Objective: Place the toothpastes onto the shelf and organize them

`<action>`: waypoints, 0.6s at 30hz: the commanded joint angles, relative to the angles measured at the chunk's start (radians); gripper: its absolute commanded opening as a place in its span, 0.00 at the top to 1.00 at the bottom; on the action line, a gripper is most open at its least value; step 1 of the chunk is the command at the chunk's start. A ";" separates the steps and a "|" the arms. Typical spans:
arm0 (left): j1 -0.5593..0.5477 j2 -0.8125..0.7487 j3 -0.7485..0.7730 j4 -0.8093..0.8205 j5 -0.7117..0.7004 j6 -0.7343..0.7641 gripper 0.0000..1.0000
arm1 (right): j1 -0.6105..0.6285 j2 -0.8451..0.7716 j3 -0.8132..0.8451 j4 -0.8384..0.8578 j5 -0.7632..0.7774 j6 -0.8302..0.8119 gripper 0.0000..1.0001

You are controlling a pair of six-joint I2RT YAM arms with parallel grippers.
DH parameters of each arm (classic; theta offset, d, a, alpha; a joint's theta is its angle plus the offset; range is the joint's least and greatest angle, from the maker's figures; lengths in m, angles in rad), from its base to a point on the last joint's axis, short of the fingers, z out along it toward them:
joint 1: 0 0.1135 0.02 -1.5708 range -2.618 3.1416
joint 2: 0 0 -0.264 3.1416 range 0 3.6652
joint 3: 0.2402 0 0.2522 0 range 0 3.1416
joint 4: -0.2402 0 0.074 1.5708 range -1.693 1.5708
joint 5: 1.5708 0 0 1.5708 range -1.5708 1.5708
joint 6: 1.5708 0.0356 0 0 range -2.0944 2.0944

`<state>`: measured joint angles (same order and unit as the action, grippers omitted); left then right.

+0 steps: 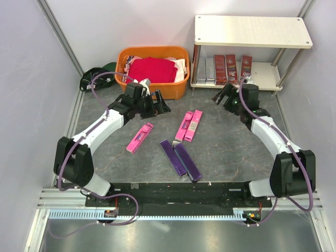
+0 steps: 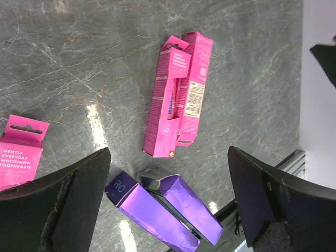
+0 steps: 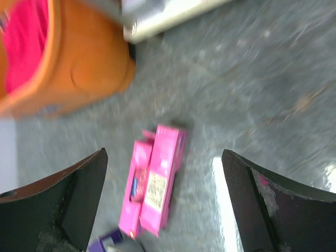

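The shelf (image 1: 252, 30) stands at the back right. Its lower board holds silver-grey boxes (image 1: 206, 69) and dark red toothpaste boxes (image 1: 226, 68) side by side. On the table lie two pink boxes together (image 1: 189, 126), a single pink box (image 1: 140, 137) and two purple boxes (image 1: 180, 159). My left gripper (image 1: 157, 106) is open and empty in front of the basket. Its view shows the pink pair (image 2: 178, 94), the purple boxes (image 2: 163, 210) and the single pink box (image 2: 18, 149). My right gripper (image 1: 223, 97) is open and empty near the shelf's front left post. Its blurred view shows the pink pair (image 3: 152, 186).
An orange basket (image 1: 152, 90) with a red cloth (image 1: 152, 69) stands left of the shelf, and it also shows in the right wrist view (image 3: 68, 63). A dark green and black bundle (image 1: 97, 77) lies at the back left. Grey walls close in both sides.
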<state>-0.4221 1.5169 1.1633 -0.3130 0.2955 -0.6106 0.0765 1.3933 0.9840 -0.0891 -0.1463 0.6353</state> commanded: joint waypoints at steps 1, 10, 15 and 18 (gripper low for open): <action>-0.006 0.045 0.022 -0.011 -0.012 0.064 0.00 | 0.120 -0.028 -0.057 -0.064 0.089 -0.078 0.02; -0.063 0.100 0.070 -0.038 -0.079 0.129 0.02 | 0.210 0.009 -0.090 -0.052 0.091 -0.031 0.02; -0.124 0.187 0.159 -0.063 -0.125 0.182 0.11 | 0.210 0.004 -0.064 -0.066 0.086 -0.032 0.02; -0.162 0.275 0.223 -0.080 -0.159 0.205 0.14 | 0.210 -0.008 -0.062 -0.075 0.091 -0.031 0.02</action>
<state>-0.5400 1.7069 1.2900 -0.3702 0.2039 -0.4946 0.2852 1.3998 0.8818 -0.1612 -0.0746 0.5983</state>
